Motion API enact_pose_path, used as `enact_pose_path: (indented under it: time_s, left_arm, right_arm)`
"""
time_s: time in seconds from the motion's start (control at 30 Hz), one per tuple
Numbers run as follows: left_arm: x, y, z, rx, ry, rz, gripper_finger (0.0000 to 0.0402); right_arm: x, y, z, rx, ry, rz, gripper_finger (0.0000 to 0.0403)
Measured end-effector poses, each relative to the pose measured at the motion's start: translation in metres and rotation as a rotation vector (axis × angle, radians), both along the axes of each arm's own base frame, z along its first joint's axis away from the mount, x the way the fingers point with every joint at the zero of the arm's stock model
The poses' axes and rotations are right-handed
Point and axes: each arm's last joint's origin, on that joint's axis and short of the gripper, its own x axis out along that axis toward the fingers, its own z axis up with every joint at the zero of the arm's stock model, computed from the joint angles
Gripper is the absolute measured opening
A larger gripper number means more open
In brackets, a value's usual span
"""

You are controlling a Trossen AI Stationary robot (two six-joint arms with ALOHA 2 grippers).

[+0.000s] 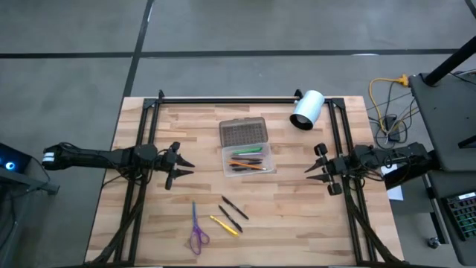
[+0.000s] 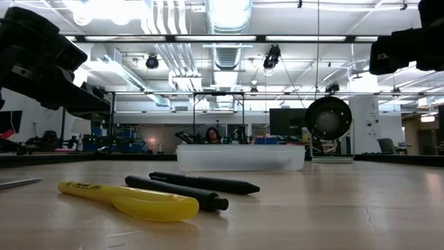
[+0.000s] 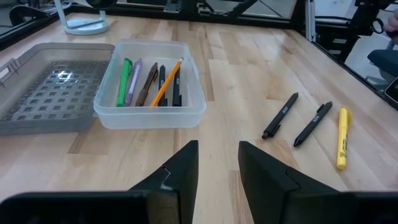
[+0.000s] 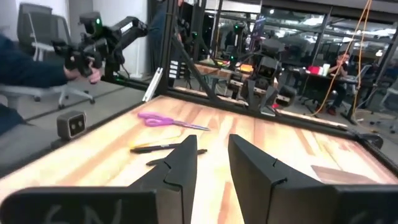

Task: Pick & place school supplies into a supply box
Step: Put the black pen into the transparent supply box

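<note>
Item 1: small clear rectangular plastic supply box (image 1: pixel 249 159), mid-table, its grey gridded lid (image 1: pixel 243 132) hinged flat on the far side. I count several pens and pencils already lying lengthwise inside, green, purple, brown, black and orange among them.

Item 2: two slim black pens (image 1: pixel 232 212), lying loose and near each other on the wooden table (image 1: pixel 297 223), nearer my edge than the box. I judge them light, stiff and apt to roll; best pinched across the barrel at mid-length.

Item 3: yellow highlighter (image 1: pixel 224 225), just beside the black pens. Its fatter, smooth body is likely slippery; I would grip its middle.

Item 4: purple-handled scissors (image 1: pixel 197 232), flat, left of the highlighter. Thin blades sit flush to the wood; I would take them at the thicker handle loops.

Item 5: left gripper (image 1: pixel 181 168), left of the box, fingers apart, holding nothing.

Item 6: right gripper (image 1: pixel 314 170), right of the box, fingers apart, empty.

Item 7: white cylinder (image 1: pixel 306 110), far corner, not for packing.
</note>
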Motion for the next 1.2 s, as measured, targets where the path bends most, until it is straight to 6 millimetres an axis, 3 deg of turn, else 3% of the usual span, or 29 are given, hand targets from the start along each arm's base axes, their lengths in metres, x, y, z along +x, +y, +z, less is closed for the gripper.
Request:
enact_pose_path:
  time_s: [0.3, 0.63, 0.9, 1.2]
  left_arm:
    - [0.000, 0.000, 0.001, 0.000, -0.009, 0.000, 0.0099]
    - [0.003, 0.000, 0.010, 0.004, -0.107, 0.003, 0.0099]
    - [0.005, 0.000, 0.021, 0.067, -0.212, -0.012, 0.0099]
    - [0.005, 0.000, 0.015, 0.059, -0.170, -0.012, 0.0099]
  right_arm:
    - [0.000, 0.000, -0.001, -0.011, 0.005, -0.003, 0.0068]
    - [0.001, 0.000, -0.001, 0.002, 0.012, -0.001, 0.0080]
    - [0.002, -0.005, 0.006, 0.556, 0.057, -0.143, 0.0076]
    - [0.002, -0.005, 0.005, 0.579, 0.070, -0.148, 0.0069]
